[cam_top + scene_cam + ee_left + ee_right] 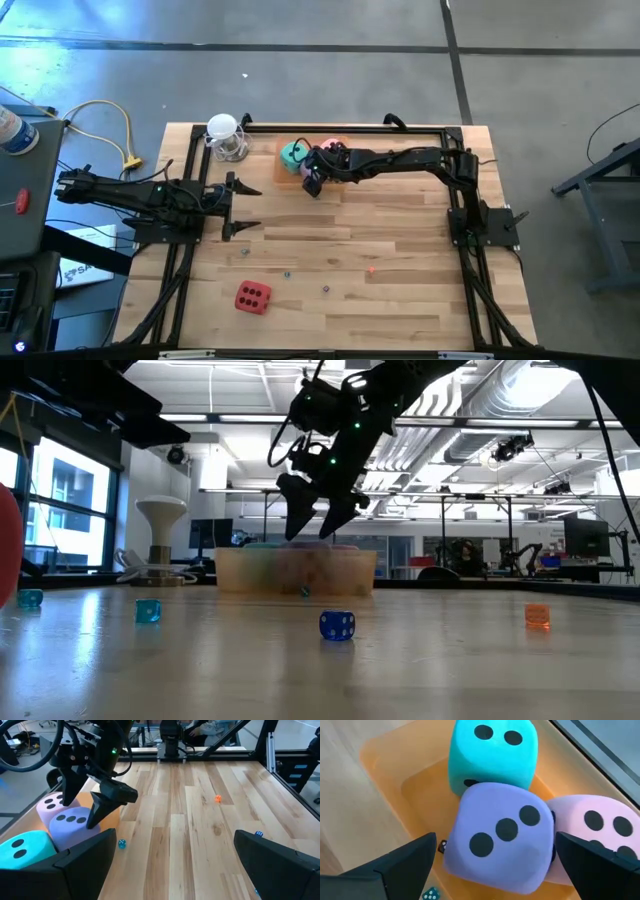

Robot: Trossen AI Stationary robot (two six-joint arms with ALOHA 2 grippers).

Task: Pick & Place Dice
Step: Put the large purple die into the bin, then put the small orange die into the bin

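My left gripper [243,208] waits at the left of the tabletop [400,300], jaws spread wide and holding nothing, aimed across the boards.

Near the front edge on that side lies the red die [253,297], alone and well apart from both my arms. I judge it the one still to fetch. It sits a little skewed to the tabletop's edges, a face with several pips turned up. A cube has no long axis, so to grasp it well I would turn my jaws square to two opposite flat faces rather than bite across its corners.

Further right, at the back, stands the orange tray [380,765] with the teal die [492,755], the purple die [502,837] and the pink die [592,832] crowded inside it, touching one another. The purple one shows three pips in a diagonal toward my wrist camera; the teal shows two and the pink four.

My right gripper [312,186] hangs just above the purple die, jaws released, a finger on either side and nothing between them. To finish this step cleanly I should lift straight up, so neither finger drags the soft cube or tips its neighbours out of the tray, then swing clear.

Small loose dice, blue [337,625] and orange [537,616], dot the middle boards; I should route around them.
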